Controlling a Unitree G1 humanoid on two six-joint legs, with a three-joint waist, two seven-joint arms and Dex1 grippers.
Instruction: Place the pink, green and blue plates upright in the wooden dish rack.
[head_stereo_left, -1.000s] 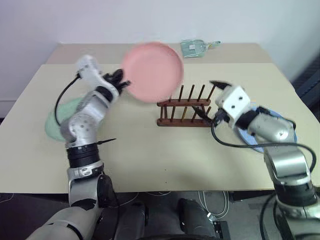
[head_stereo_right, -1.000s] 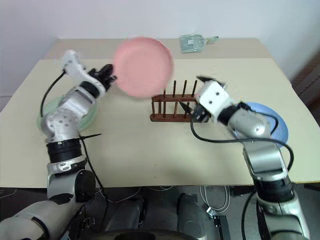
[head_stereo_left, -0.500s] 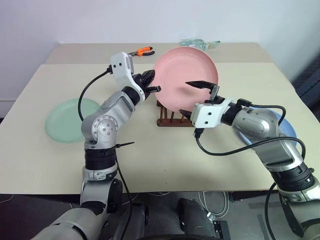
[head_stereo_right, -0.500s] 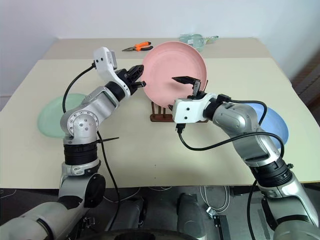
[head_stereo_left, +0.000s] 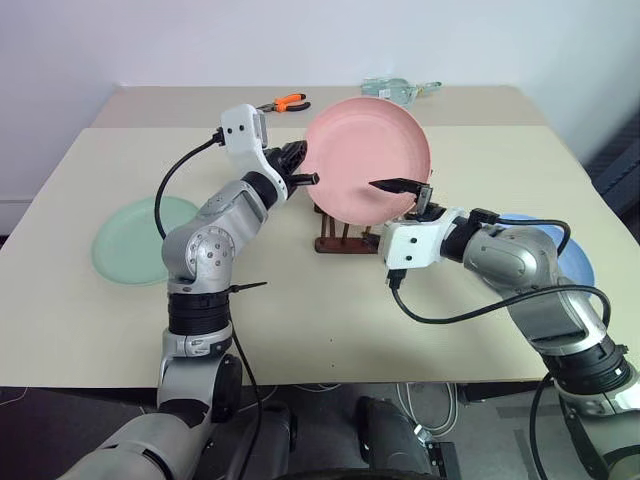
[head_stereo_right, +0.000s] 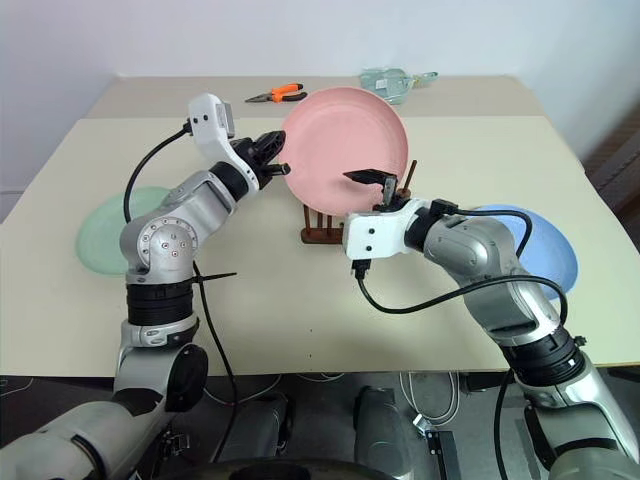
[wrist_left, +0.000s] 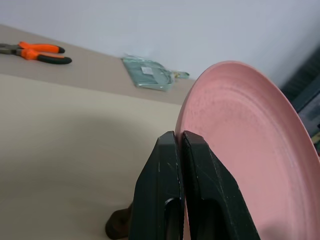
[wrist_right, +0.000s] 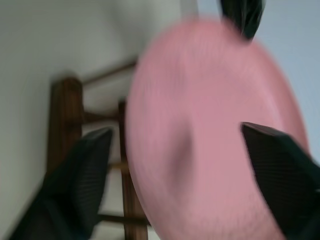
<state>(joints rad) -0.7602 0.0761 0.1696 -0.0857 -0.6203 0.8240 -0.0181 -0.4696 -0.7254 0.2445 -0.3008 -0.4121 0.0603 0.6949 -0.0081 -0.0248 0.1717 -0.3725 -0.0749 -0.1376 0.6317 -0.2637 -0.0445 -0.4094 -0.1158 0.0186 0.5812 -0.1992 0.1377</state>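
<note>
I had the left end effector pinched tight on the left rim of the pink plate, its two black fingers pressed together with only the thin edge between them. The plate stood upright, facing me, in the air directly above the wooden dish rack; its lower edge hid most of the rack's pegs, and I could not tell whether it touched them. In the left wrist view the plate's rim ran away from the fingers, with the desk behind it.

The right end effector reached in from the right toward the plate's lower right edge. Its fingers were spread, one finger across the plate's face and the other low near the rack. In the right wrist view the plate sat between the two fingers, with the rack's dark bars behind it, and I saw no contact on either side.

The green plate lay flat on the desk at my left, well apart from the rack. The blue plate lay flat at my right, partly hidden by the right arm. At the far edge of the desk were orange-handled pliers and a clear packet.
</note>
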